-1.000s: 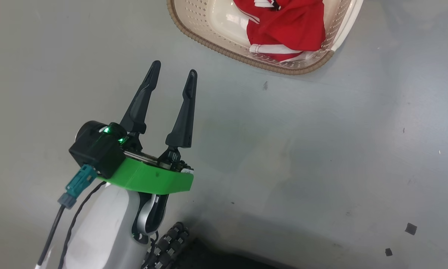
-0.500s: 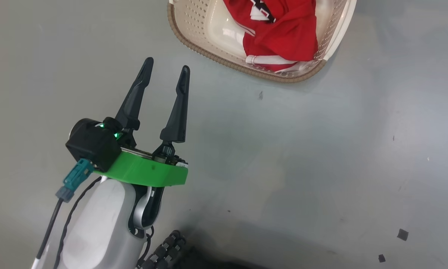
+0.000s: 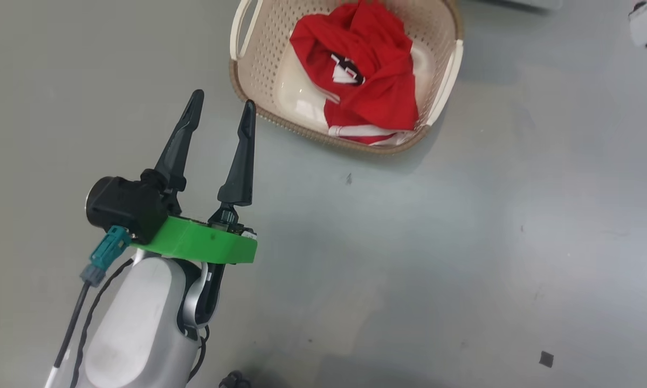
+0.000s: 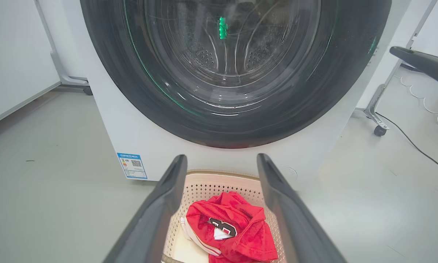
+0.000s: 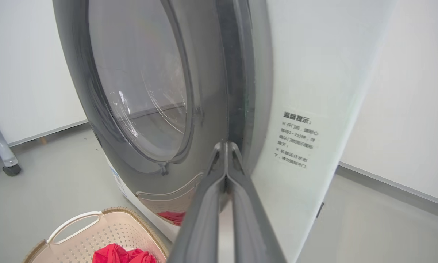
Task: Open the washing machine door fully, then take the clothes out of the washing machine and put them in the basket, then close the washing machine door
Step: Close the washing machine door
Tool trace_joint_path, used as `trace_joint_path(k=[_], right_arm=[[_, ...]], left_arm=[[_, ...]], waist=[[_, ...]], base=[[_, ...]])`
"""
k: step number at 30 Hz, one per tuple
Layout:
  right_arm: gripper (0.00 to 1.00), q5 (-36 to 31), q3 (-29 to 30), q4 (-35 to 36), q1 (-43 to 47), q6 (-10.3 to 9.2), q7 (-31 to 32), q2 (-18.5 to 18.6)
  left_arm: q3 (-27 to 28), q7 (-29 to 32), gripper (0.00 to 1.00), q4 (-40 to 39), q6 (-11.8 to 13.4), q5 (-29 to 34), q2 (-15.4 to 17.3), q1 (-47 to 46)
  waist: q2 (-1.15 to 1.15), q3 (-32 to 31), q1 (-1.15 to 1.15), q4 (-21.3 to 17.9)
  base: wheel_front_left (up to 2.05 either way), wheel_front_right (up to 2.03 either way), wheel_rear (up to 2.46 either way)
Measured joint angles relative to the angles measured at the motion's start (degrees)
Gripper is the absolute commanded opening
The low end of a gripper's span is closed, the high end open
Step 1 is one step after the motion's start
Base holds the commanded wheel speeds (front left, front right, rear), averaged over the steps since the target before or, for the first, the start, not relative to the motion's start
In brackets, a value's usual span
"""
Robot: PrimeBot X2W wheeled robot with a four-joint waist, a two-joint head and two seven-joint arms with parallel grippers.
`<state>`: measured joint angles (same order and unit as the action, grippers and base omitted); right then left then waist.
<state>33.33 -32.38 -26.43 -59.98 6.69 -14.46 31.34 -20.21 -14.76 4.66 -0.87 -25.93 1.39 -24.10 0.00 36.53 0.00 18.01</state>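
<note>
Fronting the washing machine (image 4: 126, 126), the basket (image 4: 219, 182) holds clothes (image 4: 237, 226); castered frame (image 4: 379, 129) nearby.

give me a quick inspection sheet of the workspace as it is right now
surface: grey floor, a few small marks
job's things: clothes lie in the basket; washing machine door looks shut against the washing machine
clutter: small dark scraps on the floor
grippers: left gripper open, holding nothing, above floor beside the basket; right gripper shut, tips at the door's rim edge
cables: black cable on the floor right of the machine; forearm cable along the left arm
surroundings: white wall; wheeled stand leg
</note>
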Motion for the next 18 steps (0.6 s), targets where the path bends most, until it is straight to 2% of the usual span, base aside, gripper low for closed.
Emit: trace_joint_path(k=[18], right_arm=[[0.0, 2.21, 13.76, 7.64, 22.88, -4.93, -0.03, -6.37]], left_arm=[[4.41, 0.0, 1.0, 4.31, -1.7, 3.36, 0.08, 6.34]], waist=[[0.0, -12.84, 0.0, -6.65]], base=[[0.0, 0.0, 0.0]])
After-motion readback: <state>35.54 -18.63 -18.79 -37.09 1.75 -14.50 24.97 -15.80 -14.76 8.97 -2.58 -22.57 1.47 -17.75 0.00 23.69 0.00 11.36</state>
